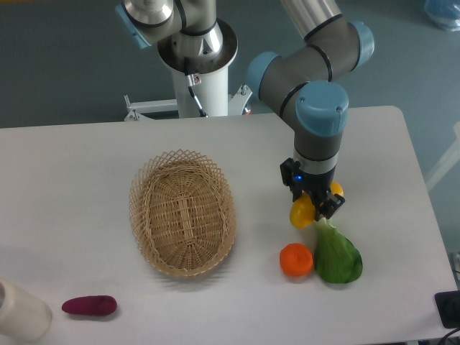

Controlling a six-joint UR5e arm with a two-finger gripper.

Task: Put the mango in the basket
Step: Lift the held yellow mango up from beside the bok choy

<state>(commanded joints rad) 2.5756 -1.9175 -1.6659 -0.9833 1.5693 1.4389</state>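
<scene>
The mango [302, 211] is a yellow-orange fruit right of the table's middle, mostly covered by my gripper [315, 205]. Only its lower left end and a bit near the right finger show. The gripper points straight down and its dark fingers [328, 205] sit on either side of the mango, apparently closed on it. I cannot tell whether the fruit rests on the table or hangs above it. The pale wicker basket [147, 188] lies to the left of the gripper, oval, shallow and with nothing in it.
A round orange fruit [296, 259] and a green leafy vegetable [338, 257] lie just in front of the gripper. A small dark purple vegetable [89, 306] and a white cylinder [21, 312] are at the front left. The table's right edge is close by.
</scene>
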